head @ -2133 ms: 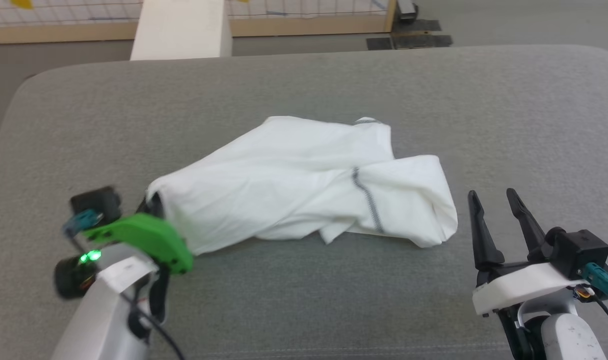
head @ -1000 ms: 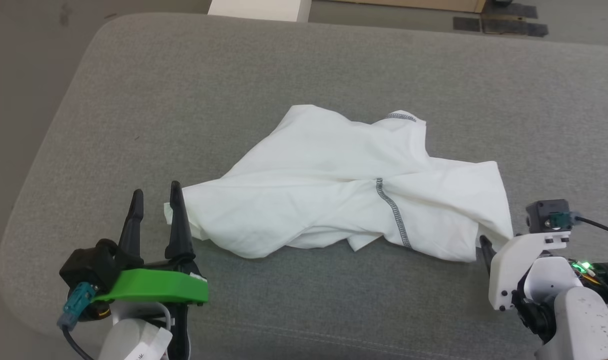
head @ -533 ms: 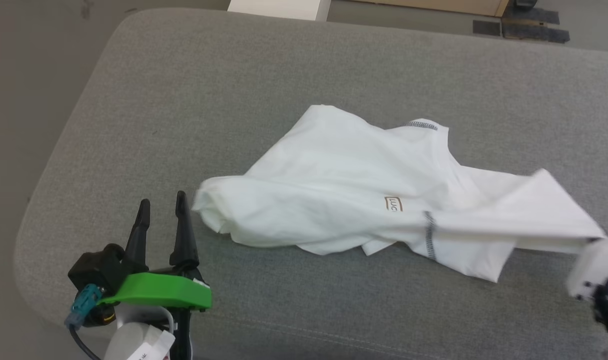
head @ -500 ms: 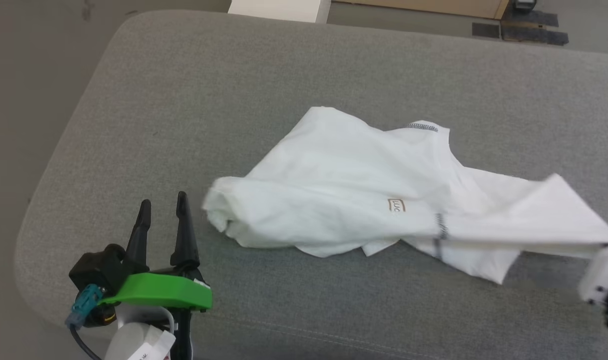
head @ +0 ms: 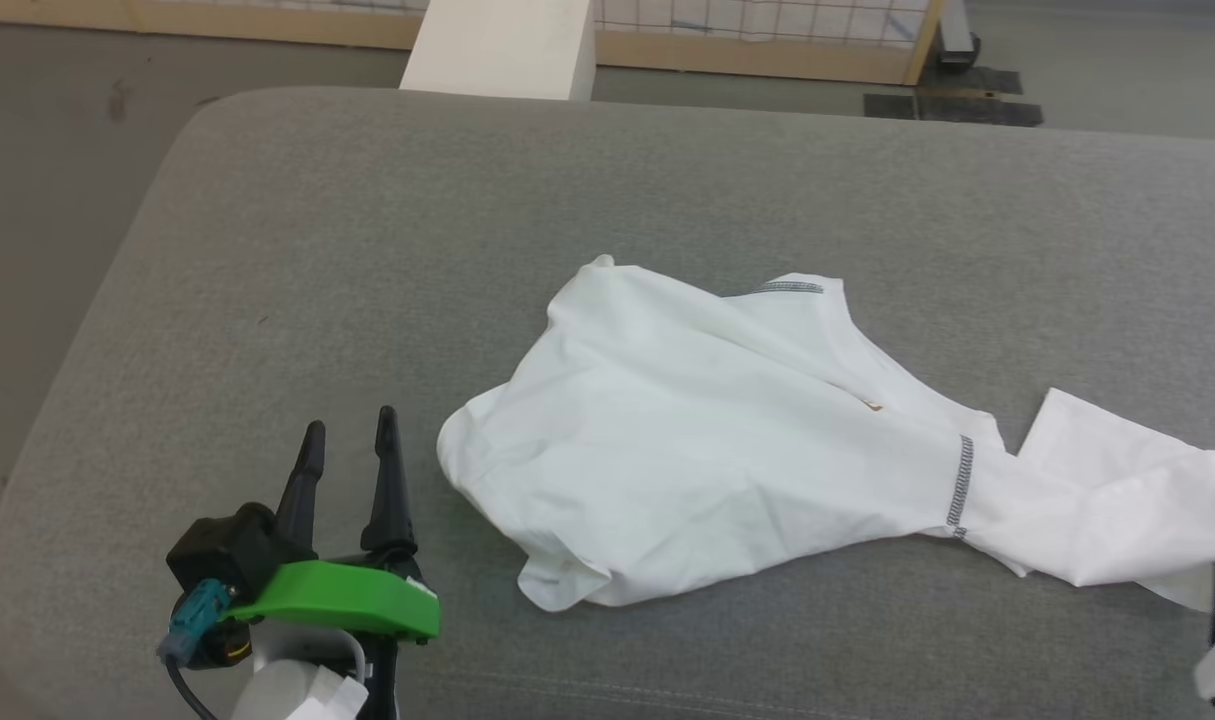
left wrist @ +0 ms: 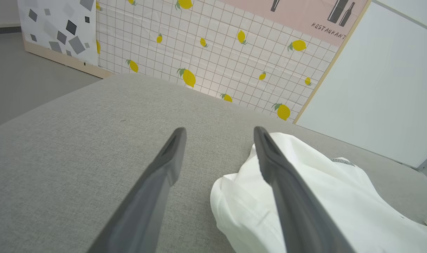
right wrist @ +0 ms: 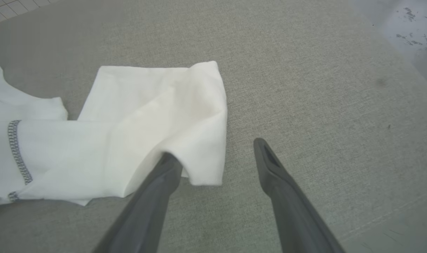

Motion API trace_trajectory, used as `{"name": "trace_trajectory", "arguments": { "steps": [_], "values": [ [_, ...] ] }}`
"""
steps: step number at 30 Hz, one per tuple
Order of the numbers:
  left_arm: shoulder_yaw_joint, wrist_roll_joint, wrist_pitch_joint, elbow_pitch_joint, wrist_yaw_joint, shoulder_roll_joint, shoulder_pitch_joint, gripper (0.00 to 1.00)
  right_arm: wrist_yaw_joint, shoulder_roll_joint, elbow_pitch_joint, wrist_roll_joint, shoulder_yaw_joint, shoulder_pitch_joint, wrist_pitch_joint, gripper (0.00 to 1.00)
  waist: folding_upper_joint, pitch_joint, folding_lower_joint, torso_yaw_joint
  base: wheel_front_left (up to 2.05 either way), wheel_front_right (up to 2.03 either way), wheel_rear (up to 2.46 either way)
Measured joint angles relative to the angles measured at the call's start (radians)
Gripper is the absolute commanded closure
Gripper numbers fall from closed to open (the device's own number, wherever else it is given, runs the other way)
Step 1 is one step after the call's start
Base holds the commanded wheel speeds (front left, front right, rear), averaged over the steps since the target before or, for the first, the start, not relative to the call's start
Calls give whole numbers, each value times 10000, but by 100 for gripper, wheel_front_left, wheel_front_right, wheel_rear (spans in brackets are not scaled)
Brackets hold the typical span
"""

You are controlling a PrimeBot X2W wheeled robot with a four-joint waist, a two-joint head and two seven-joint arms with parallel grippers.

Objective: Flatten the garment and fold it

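Crumpled thin white fabric garment (head: 727,470) lies mid-frame; left gripper (head: 349,440) and right gripper (right wrist: 216,150) both spread wide, empty; pinching doubled layers could bunch it.

White garment (head: 727,450) rumpled on grey cushion (head: 367,250), left gripper (head: 350,420) jaws apart nearby

Grey cushion (head: 367,220), lemon-print wall panel (left wrist: 213,45)

The left gripper (head: 349,428) sits low at the left of the head view, its two dark fingers spread apart and pointing up. The right gripper (right wrist: 215,149), at the lower right edge, likewise has its fingers parted wide.
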Motion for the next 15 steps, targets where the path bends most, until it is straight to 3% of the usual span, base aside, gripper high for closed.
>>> {"name": "trace_trajectory", "arguments": {
  "steps": [6, 15],
  "values": [
    [-140, 63, -6, 2, -2, -4, -23, 0, -2, 8, -882, 1687, 2314, 892, -516, 0, 0, -80, 0, -520, 0, 0, 0],
    [-826, 633, 449, 621, -90, 0, -1831, 0, -4, -6, -3231, 1981, 4334, 1040, -2155, 0, 0, 221, 0, -1393, 0, 0, 0]
  ]
}}
